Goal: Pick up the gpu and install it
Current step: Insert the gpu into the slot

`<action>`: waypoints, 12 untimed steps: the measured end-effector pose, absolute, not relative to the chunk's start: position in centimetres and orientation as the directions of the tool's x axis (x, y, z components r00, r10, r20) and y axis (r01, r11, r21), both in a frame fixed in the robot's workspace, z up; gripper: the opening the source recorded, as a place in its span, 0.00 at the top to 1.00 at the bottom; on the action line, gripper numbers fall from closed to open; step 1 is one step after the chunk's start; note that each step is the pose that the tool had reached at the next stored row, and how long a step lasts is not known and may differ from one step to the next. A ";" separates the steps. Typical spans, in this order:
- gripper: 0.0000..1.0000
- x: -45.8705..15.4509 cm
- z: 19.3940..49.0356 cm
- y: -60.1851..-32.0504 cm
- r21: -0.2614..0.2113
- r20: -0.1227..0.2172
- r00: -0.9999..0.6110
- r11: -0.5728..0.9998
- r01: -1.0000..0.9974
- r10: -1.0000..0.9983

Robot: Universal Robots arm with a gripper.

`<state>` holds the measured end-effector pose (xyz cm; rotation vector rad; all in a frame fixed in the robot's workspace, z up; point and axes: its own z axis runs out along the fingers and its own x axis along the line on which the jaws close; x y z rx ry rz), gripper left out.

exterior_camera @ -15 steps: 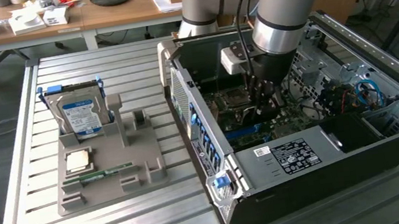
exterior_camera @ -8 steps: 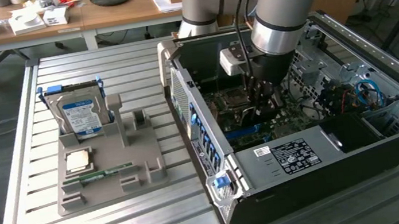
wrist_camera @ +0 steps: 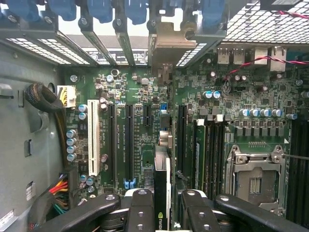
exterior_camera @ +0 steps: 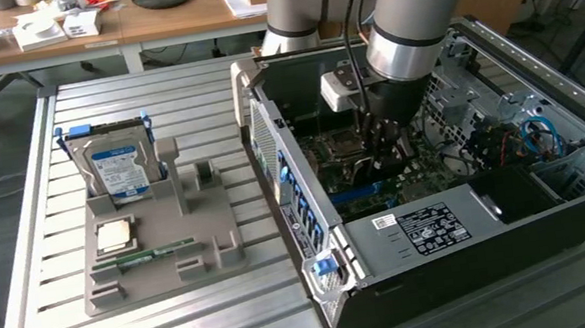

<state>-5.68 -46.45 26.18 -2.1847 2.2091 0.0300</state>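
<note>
Tray [exterior_camera: 157, 273], grey moulded plastic, at the exterior view's left; boxy silver hard drive [exterior_camera: 118, 170] upright in its rear slot. Computer case [exterior_camera: 489, 274], black sheet metal, open-sided, to the right. Gripper [wrist_camera: 166, 200] inside, black jaws clamped on the gpu [wrist_camera: 161, 188], a thin edge-on card over the green motherboard [wrist_camera: 120, 96].

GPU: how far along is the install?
Done: pickup, the gpu is clamped in the jaws, not on the grey tray. In hand: it hangs edge-on inside the computer case, over the motherboard slots. Left: seating; I cannot tell whether it sits in a slot.
</note>
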 end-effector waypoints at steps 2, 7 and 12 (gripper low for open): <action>0.73 -5.7 26.2 -46.4 -0.011 -0.038 -0.010 0.011 -1.000 -0.999; 0.73 -5.8 26.1 -46.4 -0.012 -0.038 -0.004 0.004 -1.000 -0.999; 0.73 -5.9 26.0 -46.4 -0.013 -0.038 0.000 0.000 -1.000 -0.999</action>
